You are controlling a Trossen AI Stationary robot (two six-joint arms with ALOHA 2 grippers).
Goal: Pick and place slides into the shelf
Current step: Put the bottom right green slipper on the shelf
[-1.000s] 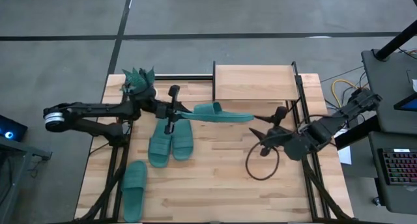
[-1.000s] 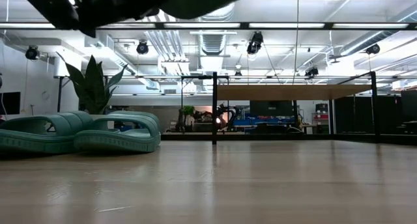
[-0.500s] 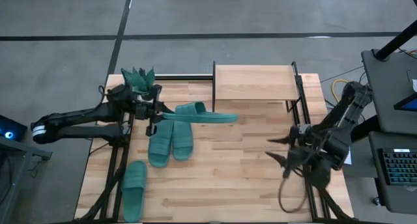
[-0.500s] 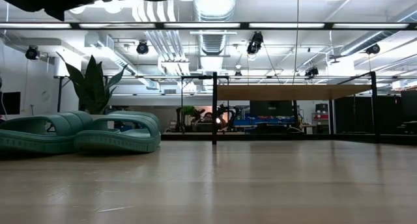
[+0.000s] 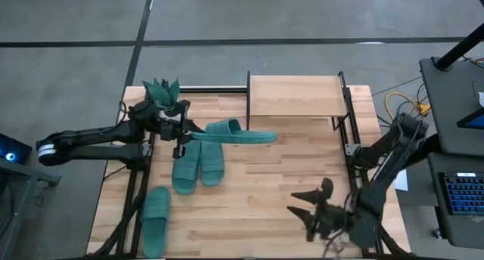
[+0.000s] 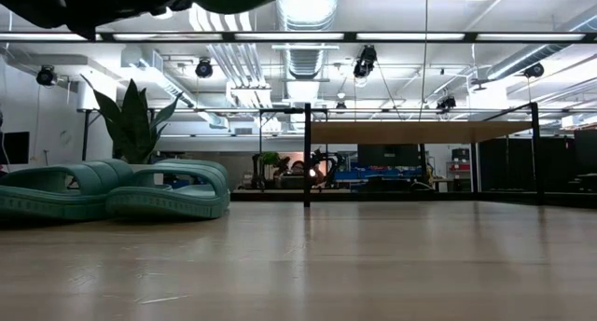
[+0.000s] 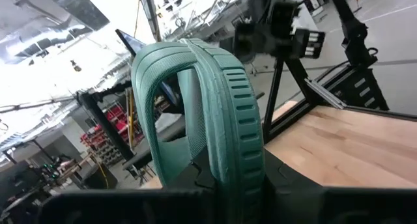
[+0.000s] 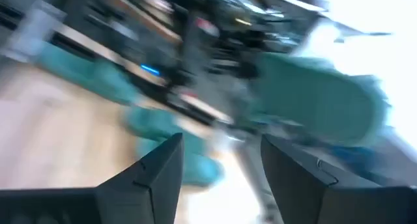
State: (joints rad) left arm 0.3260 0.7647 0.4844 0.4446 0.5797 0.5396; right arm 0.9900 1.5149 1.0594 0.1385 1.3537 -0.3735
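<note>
over the wooden table point(image 5: 257, 207), left gripper point(image 5: 184, 133) clamps a slide point(image 5: 231, 131); right gripper point(image 5: 314, 208) gapes.

The middle and lower right of the bench point(image 5: 257, 192) lie bare in the high view, giving open passage toward the shelf point(image 5: 295, 96) at the upper centre. Left of centre, two slides point(image 5: 198, 164) lie side by side, another slide point(image 5: 156, 215) at lower left. A raised slide point(image 5: 231, 132) juts rightward from the left tool point(image 5: 181, 129). The right tool point(image 5: 314, 212) hangs over the lower right edge.
</note>
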